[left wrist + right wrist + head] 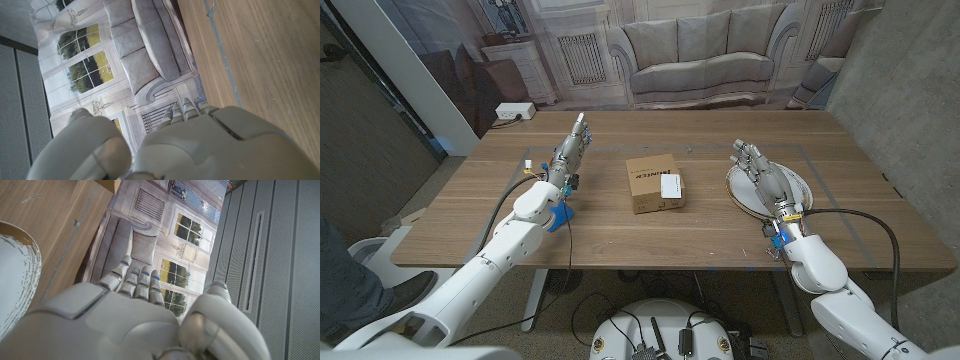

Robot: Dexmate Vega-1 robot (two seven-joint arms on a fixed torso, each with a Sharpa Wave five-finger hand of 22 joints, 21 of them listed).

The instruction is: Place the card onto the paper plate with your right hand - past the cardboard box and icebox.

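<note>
While the card (pixel 671 185) lies on the cardboard box (pixel 652 182), both hands — left hand (pixel 568 155), right hand (pixel 764 175) at the paper plate's (pixel 798 201) nine o'clock — hold nothing, left fingers straight, right fingers partly bent

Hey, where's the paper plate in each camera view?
Head view: paper plate right of centre, under the right hand.
Right wrist view: plate rim at the left edge.
Left wrist view: I can't find it.
Shared landmark: the wooden table.

Left hand (pixel 200 145) — fingers straight — over the wooden table (pixel 270 60).
</note>
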